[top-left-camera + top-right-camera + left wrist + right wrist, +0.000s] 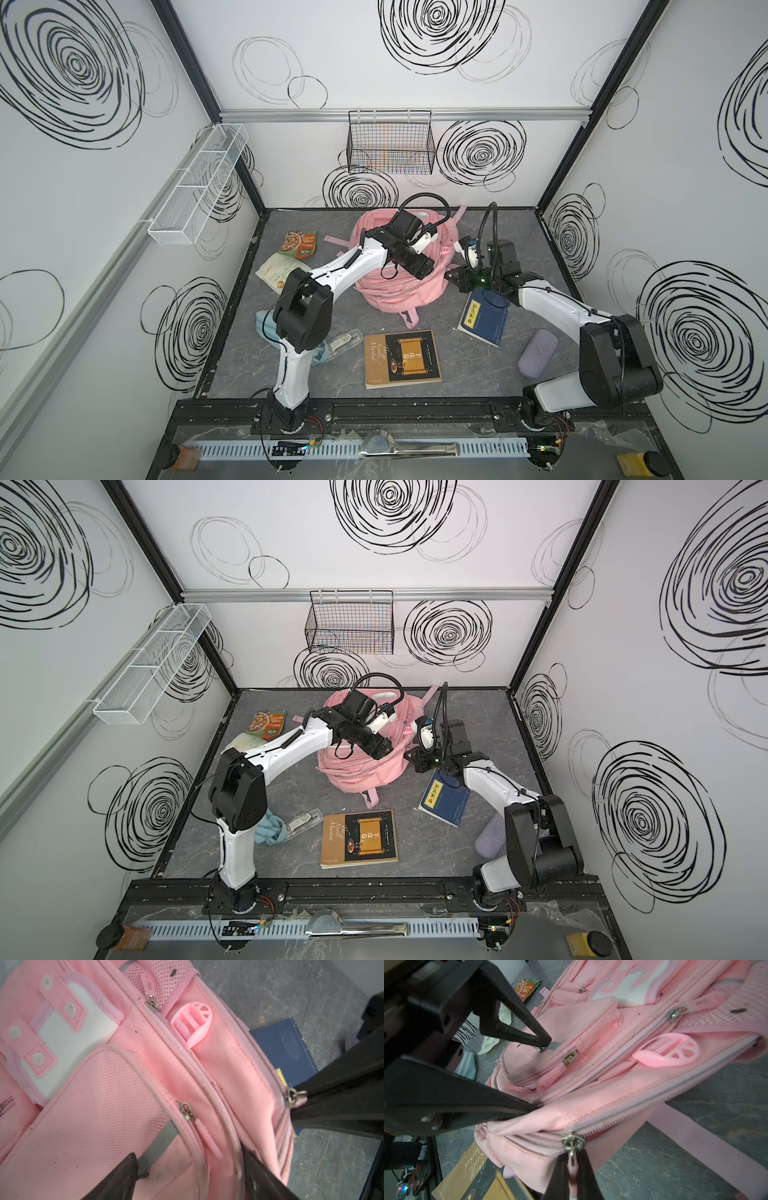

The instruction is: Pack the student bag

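The pink bag [395, 291] [361, 771] lies at the rear middle of the bench [478, 374], front pockets up. The left fingers [467, 1101] [116, 1180] are spread wide over it, their tips against the fabric on either side of the lower front pocket's zipped edge. At the bag's right edge, the right fingers [558, 1180] are pressed together, pinching a zip pull [572, 1147] [295, 1097]. A blue book [484, 322] lies just beside the bag under the right arm. A brown book [401, 357] lies nearer the front.

The student bag [104, 1095] is matt woven cloth, its zipper pull [572, 1144] metal.
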